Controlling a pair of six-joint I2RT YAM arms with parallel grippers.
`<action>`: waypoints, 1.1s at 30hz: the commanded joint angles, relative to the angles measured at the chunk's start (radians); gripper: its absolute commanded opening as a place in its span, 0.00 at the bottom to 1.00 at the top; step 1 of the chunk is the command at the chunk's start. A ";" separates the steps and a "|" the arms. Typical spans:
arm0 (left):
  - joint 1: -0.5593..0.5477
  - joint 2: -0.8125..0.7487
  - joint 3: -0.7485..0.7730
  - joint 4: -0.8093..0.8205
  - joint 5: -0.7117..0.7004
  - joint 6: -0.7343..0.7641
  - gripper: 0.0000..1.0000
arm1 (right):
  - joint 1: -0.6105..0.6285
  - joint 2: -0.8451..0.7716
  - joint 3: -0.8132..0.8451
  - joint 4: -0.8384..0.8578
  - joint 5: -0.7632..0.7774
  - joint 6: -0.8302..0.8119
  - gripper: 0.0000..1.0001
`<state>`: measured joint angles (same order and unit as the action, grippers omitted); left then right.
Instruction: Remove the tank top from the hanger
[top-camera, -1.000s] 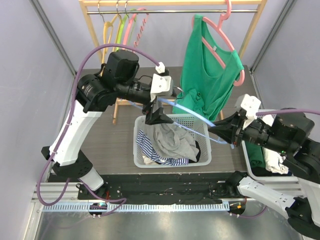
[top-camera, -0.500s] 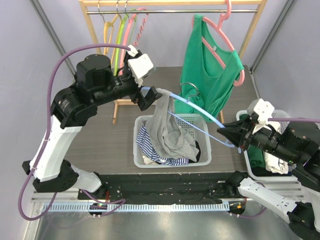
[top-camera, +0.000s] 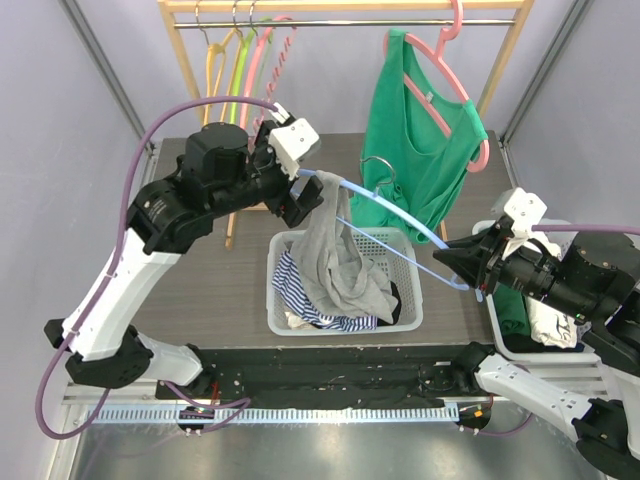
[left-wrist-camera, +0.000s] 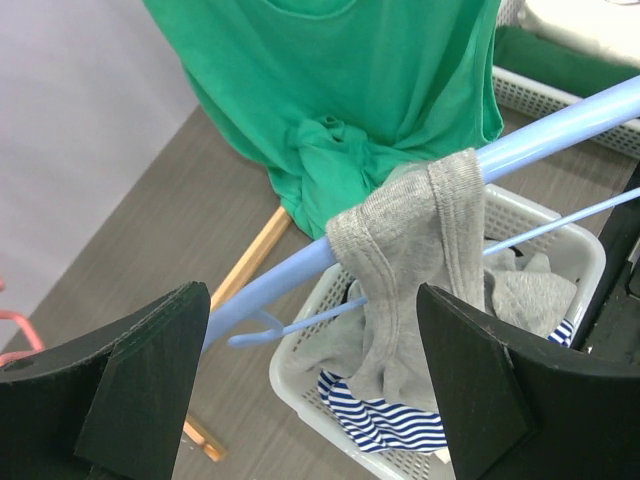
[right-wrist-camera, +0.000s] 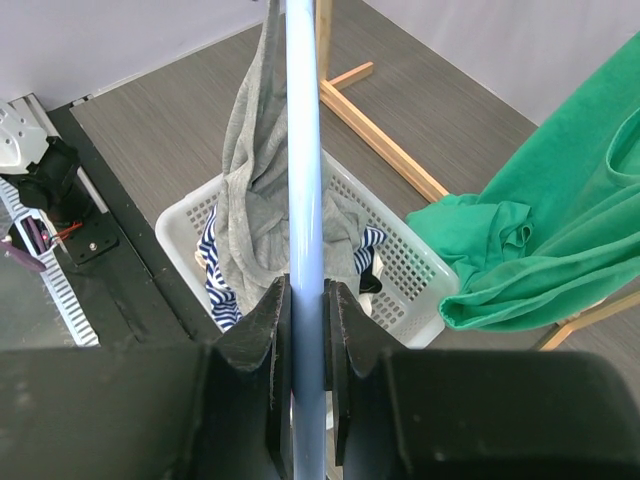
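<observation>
Grey tank top (top-camera: 335, 258) hangs by one strap looped over the far end of the blue hanger (top-camera: 392, 216), and its body drapes down into the white basket (top-camera: 276, 312). Step in hand, as I read it: get that last strap off the bar. To do it well, the left gripper (left-wrist-camera: 312, 295) should close on the strap band right at the loop, not on the slack cloth lower down. It should then draw outward along the bar toward its free end. A downward pull would likely cinch the strap and lever the hanger against the other grip. The holding arm should stay steady, the free end tipped a little low if anything. Pose: left arm arches high from its base and its forearm reaches in toward the centre. Its fingers are spread wide, nothing between them, and the strap and bar sit just ahead of the tips. Right arm lies low, forearm pointing across toward the basket. Right gripper (right-wrist-camera: 303, 312) is pinched on the near end of the hanger, with the bar running straight out between its fingers. Green tank top (top-camera: 420, 150) on the pink hanger (top-camera: 442, 102) hangs behind, apart from this.
</observation>
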<state>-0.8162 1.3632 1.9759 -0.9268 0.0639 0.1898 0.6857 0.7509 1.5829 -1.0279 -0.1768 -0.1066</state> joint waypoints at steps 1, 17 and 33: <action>-0.003 0.008 0.006 0.042 0.025 -0.046 0.89 | -0.002 0.007 0.037 0.092 0.011 0.012 0.01; -0.003 0.079 0.070 0.049 0.097 -0.052 0.16 | 0.000 -0.021 0.009 0.098 0.025 0.016 0.01; -0.003 0.083 0.192 0.045 0.060 -0.023 0.39 | 0.000 -0.104 -0.052 0.051 0.073 0.041 0.01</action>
<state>-0.8364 1.4532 2.1040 -1.0298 0.1524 0.2657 0.6781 0.6777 1.5478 -0.9504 -0.0780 -0.0757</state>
